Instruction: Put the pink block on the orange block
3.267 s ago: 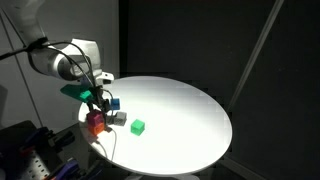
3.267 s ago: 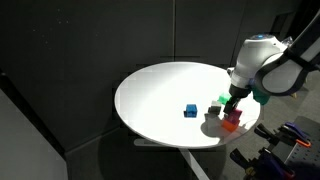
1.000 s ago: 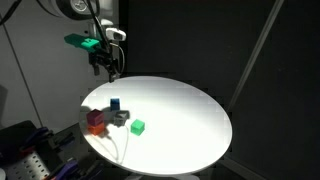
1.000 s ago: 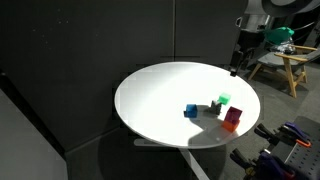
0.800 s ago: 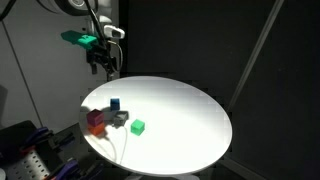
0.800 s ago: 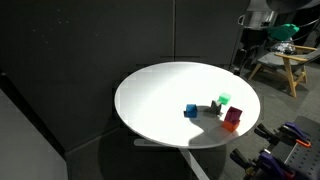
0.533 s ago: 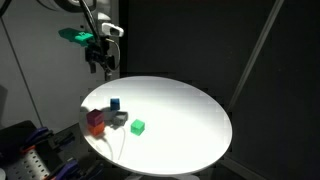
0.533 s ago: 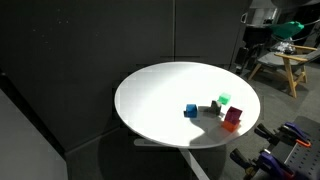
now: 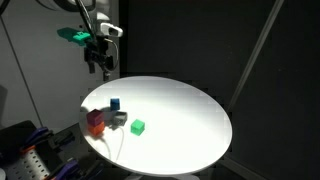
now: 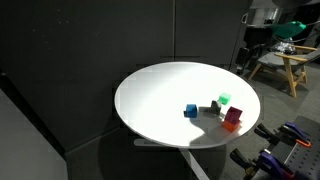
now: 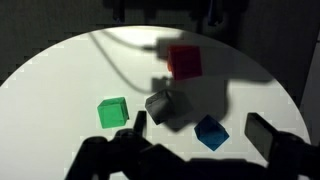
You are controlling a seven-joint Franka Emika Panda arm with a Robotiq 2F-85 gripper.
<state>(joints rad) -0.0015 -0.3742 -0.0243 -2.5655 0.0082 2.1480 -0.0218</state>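
Green cube [image 9: 138, 126]: further in on the table than the stack, apart from the rest; no part in the job.
Pink block [image 9: 96, 116]: close to the rim, resting on the orange block [image 9: 97, 128]; the stack looks done.
Pink's axis: a cube, so none; it sits flat, and the wrist view shows one reddish top, so the edges seem roughly aligned.
Grey block [image 9: 118, 119]: just beside the stack.
Blue cube [image 9: 114, 103]: just behind it.
Gripper [image 9: 99, 62]: high over the stack and cubes, fingers [image 11: 268, 138] spread, empty; probably clear so as not to knock the stack.
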